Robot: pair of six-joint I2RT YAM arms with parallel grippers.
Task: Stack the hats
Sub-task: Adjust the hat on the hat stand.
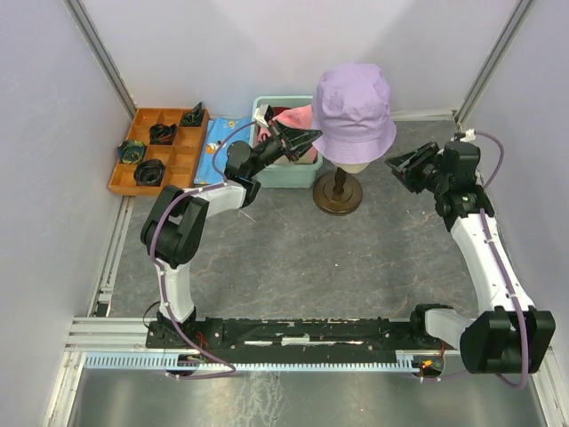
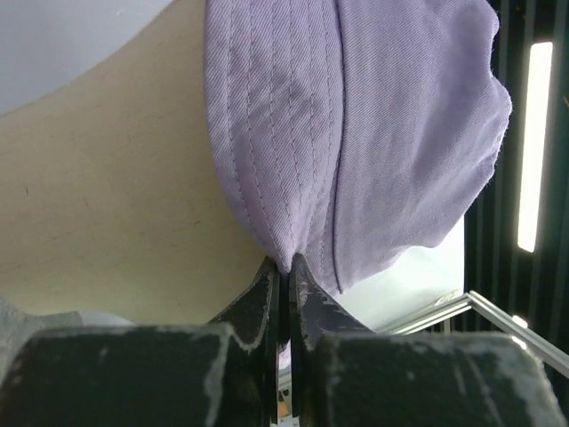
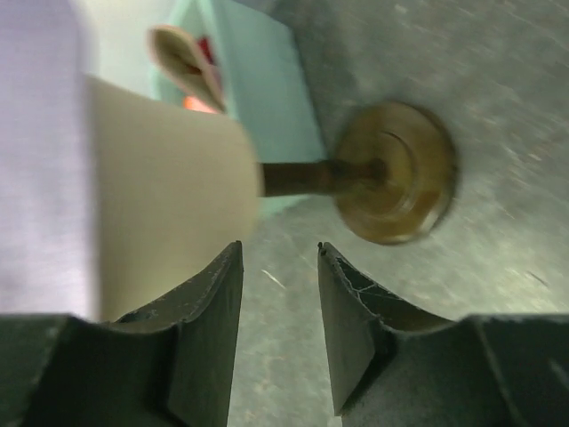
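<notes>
The lavender hat sits over the mannequin head, its brim pinched in the closed left gripper, probably to pull that side down snug, while the right gripper hangs beside the head, jaws parted and holding nothing.

text: nothing legible is showing in any view | lavender hat: no tag or brand mark is showing on its fabric | blue patterned cloth: print is appearing too small to read as letters or numbers
</notes>
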